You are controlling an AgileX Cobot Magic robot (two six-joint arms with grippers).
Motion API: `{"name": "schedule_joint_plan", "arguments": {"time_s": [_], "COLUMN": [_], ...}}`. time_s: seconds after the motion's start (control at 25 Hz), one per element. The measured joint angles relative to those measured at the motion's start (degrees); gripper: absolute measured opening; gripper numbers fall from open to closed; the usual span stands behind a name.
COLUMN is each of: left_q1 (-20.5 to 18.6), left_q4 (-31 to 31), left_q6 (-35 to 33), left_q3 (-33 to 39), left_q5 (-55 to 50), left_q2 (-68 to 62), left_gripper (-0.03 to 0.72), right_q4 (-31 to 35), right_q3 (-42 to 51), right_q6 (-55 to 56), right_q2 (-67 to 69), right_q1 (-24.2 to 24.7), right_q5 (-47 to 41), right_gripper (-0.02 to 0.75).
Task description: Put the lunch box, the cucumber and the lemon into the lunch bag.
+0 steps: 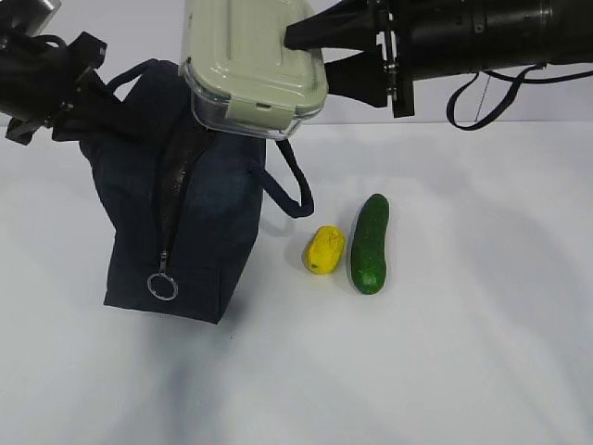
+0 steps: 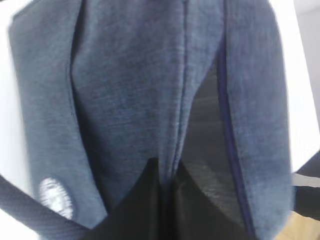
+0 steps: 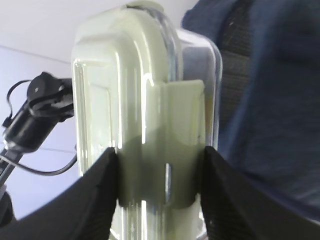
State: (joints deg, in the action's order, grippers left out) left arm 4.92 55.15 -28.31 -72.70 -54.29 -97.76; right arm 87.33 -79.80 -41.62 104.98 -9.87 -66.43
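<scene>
My right gripper (image 1: 310,51) is shut on the lunch box (image 1: 252,67), a clear container with a pale sage-green lid, and holds it in the air over the far end of the lunch bag (image 1: 190,213). In the right wrist view the box (image 3: 145,115) sits between the two black fingers (image 3: 97,195). My left gripper (image 2: 167,172) is shut on the bag's navy fabric by the opening, at the bag's upper left in the exterior view (image 1: 69,97). The zipper is open, ring pull (image 1: 162,286) at the near end. The lemon (image 1: 324,249) and the cucumber (image 1: 370,243) lie on the table to the right of the bag.
A white table (image 1: 463,352) carries everything. A bag handle loop (image 1: 295,190) hangs out toward the lemon. The bag's round white logo (image 2: 56,197) shows in the left wrist view. Black cables (image 1: 482,93) hang under the right arm.
</scene>
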Motion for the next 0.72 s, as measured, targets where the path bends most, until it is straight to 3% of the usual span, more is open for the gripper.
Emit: {"name": "schedule_joint_plan", "arguments": {"time_s": [0.72], "left_q1": [0.0], "left_q4": [11.4], "left_q6": [-7.6], "left_q3": [0.0], "left_q5": [-4.1], "left_q2": [0.0], "left_gripper": [-0.005], "right_q4": [-0.5], "right_q3": [-0.7], "right_q6": [0.3], "right_q2": [4.0], "right_q1": [-1.4], "right_q5": [3.0], "right_gripper": [0.369]}}
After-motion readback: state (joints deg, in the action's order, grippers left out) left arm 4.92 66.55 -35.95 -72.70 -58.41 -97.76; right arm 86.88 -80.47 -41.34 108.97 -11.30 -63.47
